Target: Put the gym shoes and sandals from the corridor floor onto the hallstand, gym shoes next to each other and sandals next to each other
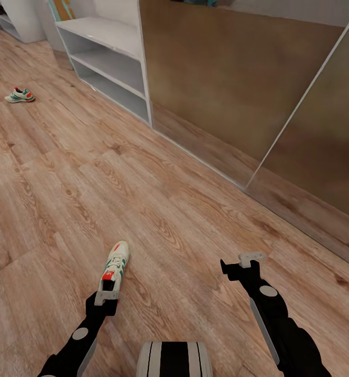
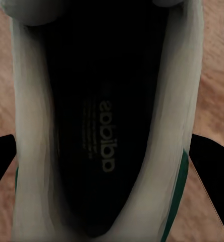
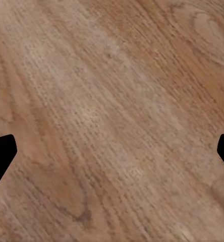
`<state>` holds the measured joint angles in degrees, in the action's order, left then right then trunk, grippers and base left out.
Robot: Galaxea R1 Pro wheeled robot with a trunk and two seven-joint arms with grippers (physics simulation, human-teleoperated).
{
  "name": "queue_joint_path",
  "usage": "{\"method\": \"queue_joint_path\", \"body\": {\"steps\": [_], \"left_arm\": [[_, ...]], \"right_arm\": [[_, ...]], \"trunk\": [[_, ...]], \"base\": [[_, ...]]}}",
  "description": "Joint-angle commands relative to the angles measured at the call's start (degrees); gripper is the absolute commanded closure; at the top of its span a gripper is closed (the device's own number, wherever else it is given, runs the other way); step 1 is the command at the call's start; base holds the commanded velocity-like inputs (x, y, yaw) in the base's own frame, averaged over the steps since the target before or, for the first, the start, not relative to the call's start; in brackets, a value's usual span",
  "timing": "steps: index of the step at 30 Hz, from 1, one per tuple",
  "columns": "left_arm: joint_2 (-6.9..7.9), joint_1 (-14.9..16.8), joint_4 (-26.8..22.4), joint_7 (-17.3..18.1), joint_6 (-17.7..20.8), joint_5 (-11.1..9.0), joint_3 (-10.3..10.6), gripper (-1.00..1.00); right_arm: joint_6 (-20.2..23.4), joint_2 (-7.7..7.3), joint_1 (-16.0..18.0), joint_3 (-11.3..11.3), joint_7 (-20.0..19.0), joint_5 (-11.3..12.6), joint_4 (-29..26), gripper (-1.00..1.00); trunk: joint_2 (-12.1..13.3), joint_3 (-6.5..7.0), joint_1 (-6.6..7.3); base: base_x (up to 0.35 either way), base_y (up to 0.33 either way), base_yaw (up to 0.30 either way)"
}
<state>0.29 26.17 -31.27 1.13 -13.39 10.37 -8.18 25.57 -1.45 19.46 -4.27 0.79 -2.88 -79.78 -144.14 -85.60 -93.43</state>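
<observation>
Far left on the corridor floor (image 1: 64, 199) we note one gym shoe (image 1: 20, 95) lying alone, well apart from everything else. Near us, left of centre, a second gym shoe (image 1: 116, 264) lies on the planks, toe pointing away. Our left hand (image 1: 107, 291) sits right at its heel; the left wrist view looks straight down into the shoe's dark insole (image 2: 104, 131), with a dark finger (image 2: 1, 156) either side of the cream walls. Whether it has clamped on the shoe or merely straddles it, we cannot tell. Far centre, low white open shelving (image 1: 109, 63) stands against the wall, its tiers bare. Right of it, tall brown panels (image 1: 221, 84) run along the wall. Near right, our right hand (image 1: 241, 264) hangs over bare wood, fingers (image 3: 2, 154) spread wide, holding nothing
</observation>
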Motion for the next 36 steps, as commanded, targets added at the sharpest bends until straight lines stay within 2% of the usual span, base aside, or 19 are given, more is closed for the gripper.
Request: {"method": "queue_joint_path", "body": {"steps": [1, 6, 11, 13, 14, 21, 23, 28, 30, 32, 36], "left_arm": [[0.03, 0.0, 0.0, 0.2, -0.3, 0.6, -0.3, 1.0], [0.47, 0.0, -0.3, 0.2, -0.1, 0.6, -0.3, 1.0], [0.63, -0.3, -0.1, 0.2, 0.0, 0.5, -0.4, 1.0], [0.55, -0.9, 0.0, 0.2, 0.0, -0.5, -1.3, 1.0], [0.46, -2.7, 0.0, 0.2, -0.3, -1.8, -2.3, 1.0], [0.58, -4.6, 0.4, 0.0, -0.3, -2.4, -3.3, 1.0], [0.63, -5.0, 0.7, 0.0, -0.4, -2.4, -3.8, 1.0], [0.62, -6.9, 0.7, 0.0, -0.5, -2.4, -5.5, 1.0], [0.6, -8.0, 0.7, 0.0, -0.6, -2.5, -6.0, 1.0], [0.63, -9.4, 0.4, 0.0, -0.7, -2.5, -6.2, 1.0], [0.63, -12.4, 0.0, 0.1, -3.5, -2.6, -7.8, 1.0]], "right_arm": [[0.3, -0.08, 0.0, -0.1, 0.1, -0.3, -0.1, -1.0], [0.3, -0.59, -0.1, -0.1, 0.1, -1.1, 0.0, -1.0], [0.2, -0.57, -0.2, -0.2, 0.1, -3.5, 0.1, -1.0], [0.1, -0.57, -0.2, -0.2, 0.1, -4.0, 0.0, -1.0], [0.1, -0.57, -0.2, -0.2, 0.0, -4.2, 0.0, -1.0], [-0.1, -0.57, -0.2, 0.0, 0.2, -4.5, -0.1, -1.0], [-0.3, -0.62, -0.2, 0.0, 0.2, -5.2, -0.1, -1.0], [-0.9, -0.56, -0.4, -0.1, 0.2, -11.4, 1.1, -1.0], [-2.3, -0.32, -1.9, -0.2, 0.3, -13.8, 2.8, -1.0], [-4.5, -0.18, -3.6, -0.2, 0.3, -14.6, 4.3, -1.0], [-12.6, -0.03, -7.6, -0.1, 0.4, -15.1, 9.0, -1.0]], "trunk": [[0.0, 0.2, 0.03], [0.1, 1.3, 0.16], [0.1, 2.41, 0.29], [0.2, 2.86, 0.34], [0.2, 3.08, 0.37], [0.3, 4.84, 0.55], [0.3, 5.46, 0.6], [0.4, 7.0, 0.73], [0.4, 7.62, 0.78], [0.4, 8.24, 0.83], [0.5, 9.49, 0.93]], "base": [[0.0, 0.0, 0.0], [0.0, 0.0, 0.0], [0.0, 0.0, 0.0], [0.0, 0.0, 0.0], [0.0, 0.0, 0.0], [0.0, 0.0, 0.0], [0.0, 0.0, 0.0], [0.0, 0.0, 0.0], [0.0, 0.0, 0.0], [0.0, 0.0, 0.0], [0.0, 0.0, 0.0]]}}
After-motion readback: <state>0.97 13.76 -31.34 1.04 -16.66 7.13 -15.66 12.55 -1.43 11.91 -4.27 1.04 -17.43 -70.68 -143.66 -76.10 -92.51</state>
